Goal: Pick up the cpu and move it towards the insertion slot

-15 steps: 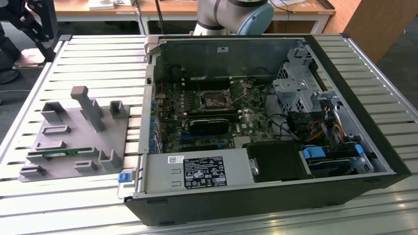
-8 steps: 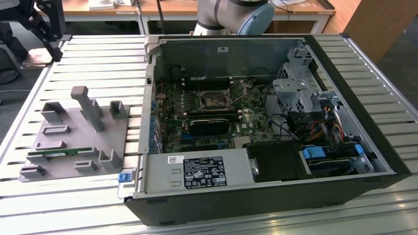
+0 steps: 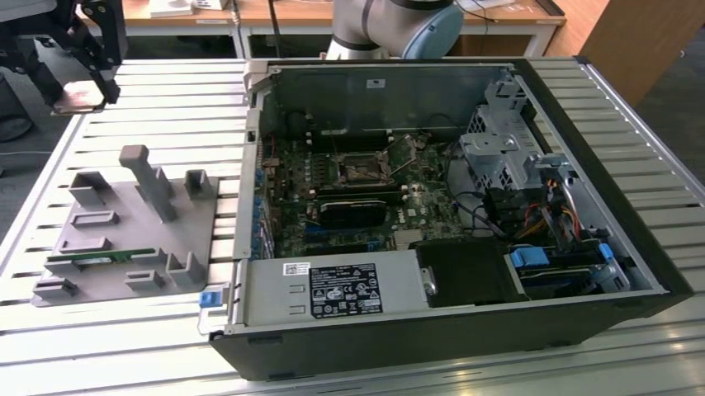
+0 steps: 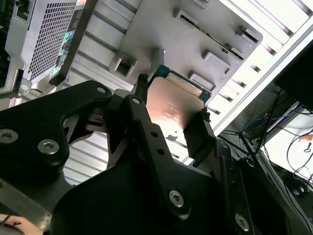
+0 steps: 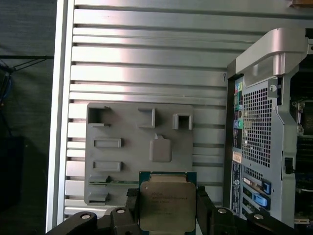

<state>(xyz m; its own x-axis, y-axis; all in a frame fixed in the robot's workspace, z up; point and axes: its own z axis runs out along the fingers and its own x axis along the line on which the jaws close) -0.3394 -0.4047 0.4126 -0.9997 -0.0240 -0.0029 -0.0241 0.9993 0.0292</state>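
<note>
Slatted bench (image 3: 144, 91) carries an open PC case (image 3: 441, 346) and a grey fixture (image 5: 132, 147). Fingers (image 5: 204, 205) grip the cpu (image 5: 167, 205) by its edges, above the fixture. Slot (image 3: 361, 169) sits well apart inside the case.

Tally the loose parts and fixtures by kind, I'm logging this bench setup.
Silvery square cpu chip, held in the hand: 1
Grey plastic holder tray: 1
Green memory stick: 1
Open black computer case: 1
Total: 4

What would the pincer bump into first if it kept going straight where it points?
Probably the grey plastic holder tray. The pincer, shut on the square silvery cpu, looks down over the tray's near edge in the first wrist view. Depth is unclear, so it might instead meet the slatted metal table beside it.
</note>
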